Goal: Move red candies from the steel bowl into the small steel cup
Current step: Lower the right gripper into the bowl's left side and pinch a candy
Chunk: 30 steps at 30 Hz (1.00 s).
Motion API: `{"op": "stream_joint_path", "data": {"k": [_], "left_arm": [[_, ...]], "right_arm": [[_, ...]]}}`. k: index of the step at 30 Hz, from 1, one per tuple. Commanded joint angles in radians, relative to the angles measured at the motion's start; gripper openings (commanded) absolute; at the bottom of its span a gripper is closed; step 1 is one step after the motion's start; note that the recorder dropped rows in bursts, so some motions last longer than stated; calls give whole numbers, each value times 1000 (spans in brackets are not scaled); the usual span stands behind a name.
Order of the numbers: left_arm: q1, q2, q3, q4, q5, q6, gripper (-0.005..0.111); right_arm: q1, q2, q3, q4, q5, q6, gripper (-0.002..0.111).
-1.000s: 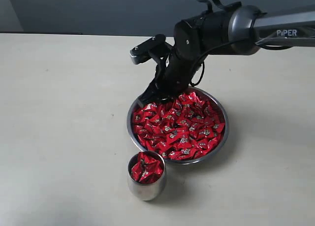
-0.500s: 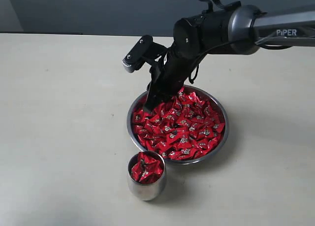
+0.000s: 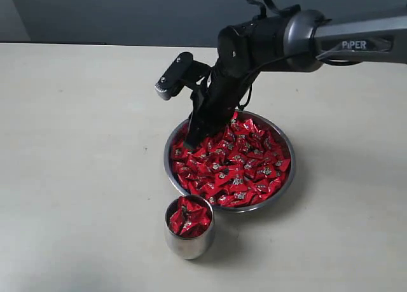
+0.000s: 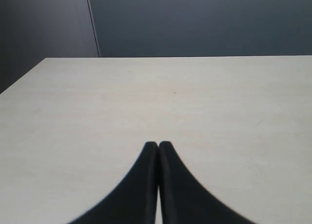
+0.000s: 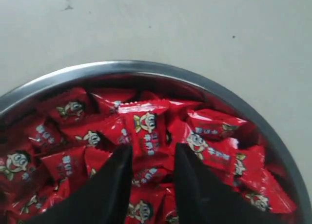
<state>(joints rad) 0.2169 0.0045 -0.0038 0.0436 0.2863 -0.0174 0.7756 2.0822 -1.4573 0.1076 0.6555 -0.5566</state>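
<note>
Nearest the camera stands the small steel cup [image 3: 189, 241], upright and already heaped to its rim with red wrappers, tucked just beside the near edge of the steel bowl [image 3: 236, 210]; whether the two touch, I cannot tell. Behind it the bowl is still loaded with red candies [image 3: 245, 165], packed across its whole width.

And here's the change: a second ago the right hand [image 3: 191, 139] was buried in the pile at the bowl's far left side, and now it has dipped slightly and swung a little further left, its fingers still down among the candies there. The wrist view tells why: red candies show between the two dark fingers [image 5: 114, 185], which are still partly open and closing. So the pick is still to be made, and by my reading the carry to the cup comes after.

From the hand, the cup lies toward the camera, across the bowl's left side and past its near rim, near but not yet under the fingers.

Off to the side, the left hand [image 4: 158, 145] has its fingers pressed together, holding nothing, above bare worktop [image 3: 82, 146]
</note>
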Motion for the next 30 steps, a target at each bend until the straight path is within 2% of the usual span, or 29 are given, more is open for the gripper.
{"op": "stream_joint_path", "data": {"k": [1,12,30], "left_arm": [[1,-4,4,1,-2,-3,0],[1,-4,4,1,-2,-3,0],[1,-4,4,1,-2,-3,0]], "right_arm": [[28,14,-4,-14,-10,-8,30],[37,35,-4,-99,-52,-8,30],[39,41,-4,-100,-109,-8,30]]}}
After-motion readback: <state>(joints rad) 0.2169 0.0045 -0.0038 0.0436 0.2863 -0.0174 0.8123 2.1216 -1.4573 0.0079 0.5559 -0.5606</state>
